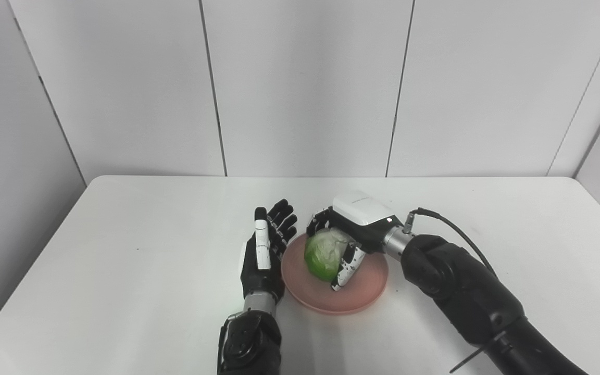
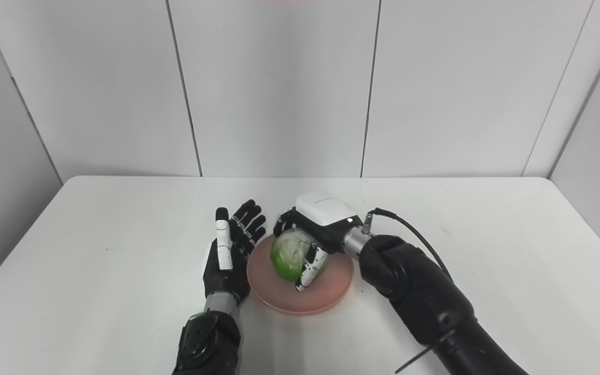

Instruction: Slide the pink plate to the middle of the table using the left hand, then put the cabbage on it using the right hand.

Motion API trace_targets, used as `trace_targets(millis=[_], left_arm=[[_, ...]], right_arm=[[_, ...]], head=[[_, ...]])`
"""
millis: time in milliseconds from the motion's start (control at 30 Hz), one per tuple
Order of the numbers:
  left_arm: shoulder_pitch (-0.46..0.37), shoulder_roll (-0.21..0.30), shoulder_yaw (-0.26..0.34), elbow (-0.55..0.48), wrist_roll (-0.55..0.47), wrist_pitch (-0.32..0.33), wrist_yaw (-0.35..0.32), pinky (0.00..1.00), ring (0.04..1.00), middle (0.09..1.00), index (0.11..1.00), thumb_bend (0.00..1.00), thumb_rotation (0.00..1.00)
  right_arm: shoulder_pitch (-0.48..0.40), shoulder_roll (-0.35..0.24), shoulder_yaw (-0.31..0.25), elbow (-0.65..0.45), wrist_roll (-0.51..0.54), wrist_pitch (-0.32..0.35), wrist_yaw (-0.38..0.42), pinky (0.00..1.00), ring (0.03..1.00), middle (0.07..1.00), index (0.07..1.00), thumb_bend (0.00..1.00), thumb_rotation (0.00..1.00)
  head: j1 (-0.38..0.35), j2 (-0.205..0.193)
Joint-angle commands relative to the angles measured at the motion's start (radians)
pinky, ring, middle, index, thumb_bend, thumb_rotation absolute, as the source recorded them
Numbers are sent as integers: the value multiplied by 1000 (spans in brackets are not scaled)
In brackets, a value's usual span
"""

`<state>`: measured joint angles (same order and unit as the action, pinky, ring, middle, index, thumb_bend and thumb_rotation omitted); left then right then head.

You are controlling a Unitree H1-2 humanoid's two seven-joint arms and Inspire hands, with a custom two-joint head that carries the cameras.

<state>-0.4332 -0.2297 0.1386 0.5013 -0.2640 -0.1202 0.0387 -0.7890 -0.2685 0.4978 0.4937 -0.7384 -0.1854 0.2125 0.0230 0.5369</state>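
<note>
Surface (image 1: 123,250): white, rounded corners, backed by grey wall panels (image 1: 305,83).

Plate (image 1: 362,291): pink, round, flat on the surface, about midway between the left and right edges and nearer the near edge than the far one.

Cabbage (image 1: 323,255): pale green head, over the plate's far-left part; whether it rests on the plate or hangs just above cannot be told.

Right hand (image 1: 352,229): wrapped around the cabbage from above, fingers (image 1: 318,221) curled over its far side, thumb down its near side.

Left hand (image 1: 263,255): empty, fingers spread and extended toward the far edge, just beside the plate's left rim.

Cable (image 1: 456,234): black, looping from the right wrist.
</note>
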Motion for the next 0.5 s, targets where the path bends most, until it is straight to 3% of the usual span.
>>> trace_targets(millis=[0, 67, 133, 167, 200, 233, 300, 400, 467], left_arm=[[66, -35, 10, 52, -9, 64, 37, 849, 822, 806, 737, 842, 885], [67, -39, 11, 52, -11, 64, 39, 845, 823, 802, 718, 841, 878], [66, -42, 11, 52, -12, 65, 39, 849, 826, 806, 719, 843, 878], [66, -41, 10, 52, -12, 64, 37, 862, 828, 812, 724, 849, 880], [66, -40, 9, 55, -12, 63, 35, 864, 828, 812, 725, 849, 880], [65, -40, 10, 56, -13, 62, 33, 870, 830, 814, 728, 851, 881], [65, -39, 10, 55, -16, 62, 31, 880, 833, 819, 729, 847, 885], [66, -37, 11, 56, -21, 62, 25, 900, 845, 828, 723, 834, 885], [68, -37, 9, 52, -21, 64, 27, 893, 843, 827, 722, 836, 885]], right_arm=[[-7, -1, 0, 5, -7, -11, -18, 349, 444, 484, 514, 520, 0], [-4, -4, -2, 1, -1, -14, -23, 372, 457, 493, 501, 521, 0], [-2, -6, -5, 0, 8, -15, -23, 395, 461, 593, 498, 515, 0], [0, -7, -7, -10, 12, -6, -16, 440, 547, 670, 498, 521, 101], [1, -8, -9, -19, 17, 2, -8, 446, 558, 678, 498, 522, 108], [2, -10, -10, -25, 22, 7, 2, 474, 594, 699, 584, 693, 105], [0, -17, -9, -32, 32, 3, 25, 562, 695, 754, 665, 856, 155], [1, -27, -15, -41, 51, -19, 47, 659, 787, 817, 699, 985, 260], [1, -32, -18, -46, 66, -21, 65, 692, 814, 841, 709, 999, 293]], head=[[1, 1], [2, 2], [4, 2], [4, 2], [4, 3], [4, 3], [1, 4], [0, 6], [0, 7]])
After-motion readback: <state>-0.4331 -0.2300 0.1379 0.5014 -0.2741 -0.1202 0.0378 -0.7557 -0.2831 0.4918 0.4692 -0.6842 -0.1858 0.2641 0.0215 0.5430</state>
